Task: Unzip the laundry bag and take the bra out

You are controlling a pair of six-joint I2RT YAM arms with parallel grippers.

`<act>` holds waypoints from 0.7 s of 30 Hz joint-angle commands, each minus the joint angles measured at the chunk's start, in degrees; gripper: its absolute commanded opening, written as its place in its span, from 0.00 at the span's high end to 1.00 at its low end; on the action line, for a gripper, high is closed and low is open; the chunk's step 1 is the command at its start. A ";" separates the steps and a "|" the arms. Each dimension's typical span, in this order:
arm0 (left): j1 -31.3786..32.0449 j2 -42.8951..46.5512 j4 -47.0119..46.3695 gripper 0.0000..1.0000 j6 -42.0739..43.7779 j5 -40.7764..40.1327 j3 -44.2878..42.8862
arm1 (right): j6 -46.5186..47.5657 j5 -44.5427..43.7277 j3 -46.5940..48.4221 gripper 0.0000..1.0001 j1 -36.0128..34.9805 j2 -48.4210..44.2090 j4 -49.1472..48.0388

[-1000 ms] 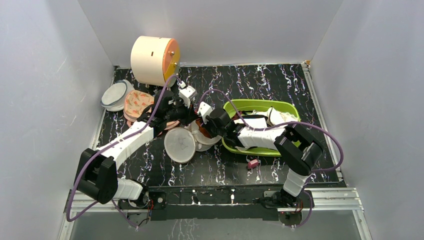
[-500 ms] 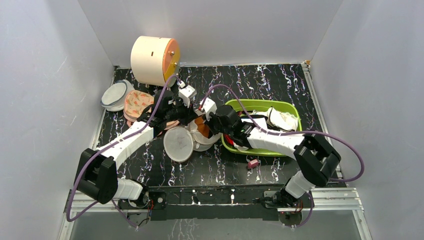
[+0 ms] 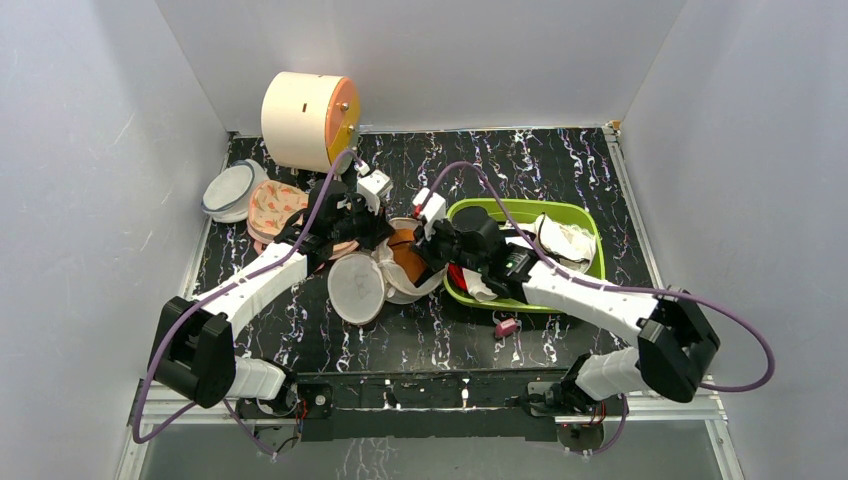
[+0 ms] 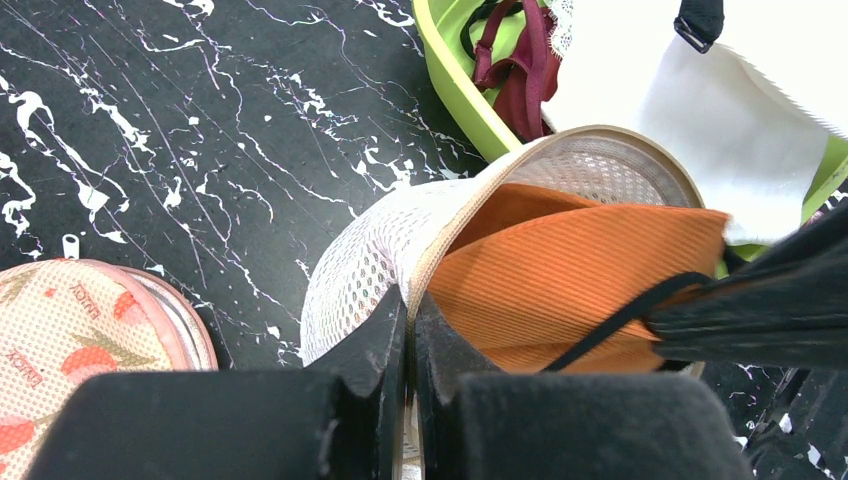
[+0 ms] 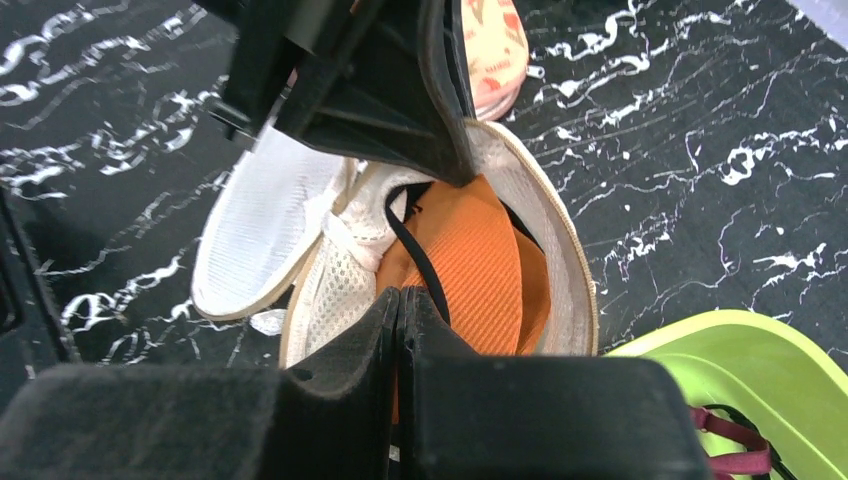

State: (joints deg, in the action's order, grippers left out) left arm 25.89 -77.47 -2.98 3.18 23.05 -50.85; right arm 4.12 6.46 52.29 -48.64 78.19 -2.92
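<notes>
"So, who holds what?"

"The left fingers (image 4: 393,332) clench the laundry bag (image 4: 370,250) at its mesh rim. The right fingers (image 5: 384,322) pinch the bra (image 4: 580,270) by its orange cup, inside the opened bag on the surface (image 4: 200,150). It is probably soft and light, and the cup edge by the strap suits gripping."

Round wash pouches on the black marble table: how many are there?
3: a grey-rimmed white disc at far left, a pink patterned pouch beside it, and the open white mesh laundry bag at centre. The arms may hide others.
</notes>
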 commanded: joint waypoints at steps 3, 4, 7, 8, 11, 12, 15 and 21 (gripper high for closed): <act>0.04 0.39 -0.79 1.00 -0.41 0.24 -1.01 | -3.43 1.86 4.79 1.00 -0.27 -5.53 -0.97; 0.04 0.39 -0.75 1.00 -0.49 0.24 -1.06 | -3.55 1.62 5.35 1.00 -0.23 -6.11 -0.44; 0.03 0.39 -0.69 1.00 -0.46 0.00 -1.08 | -3.57 -0.70 7.16 1.00 -0.22 -7.64 2.31; 0.04 0.46 -0.64 1.00 -0.48 -0.15 -1.06 | -3.06 -1.50 7.85 1.00 -0.22 -8.21 3.29; 0.04 0.39 -0.62 1.00 -0.46 -0.41 -1.02 | -0.66 -4.78 9.95 1.00 -0.22 -9.98 7.04; 0.04 0.33 -0.62 1.00 -0.46 -0.58 -1.01 | 0.10 -5.87 10.72 1.00 -0.22 -10.52 8.44; 0.08 0.00 -0.37 1.00 -0.41 -0.96 -1.20 | 2.22 -8.19 12.81 1.00 -0.21 -12.34 11.76; 0.04 -0.66 0.01 1.00 -0.56 -1.04 -1.57 | 3.27 -10.06 17.59 1.00 -0.25 -15.14 14.32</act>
State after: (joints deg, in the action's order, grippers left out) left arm 25.96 -77.78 -2.96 2.76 21.98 -50.87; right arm 5.63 -0.78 64.25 -48.66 65.89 11.79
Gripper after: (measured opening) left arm 0.013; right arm 0.007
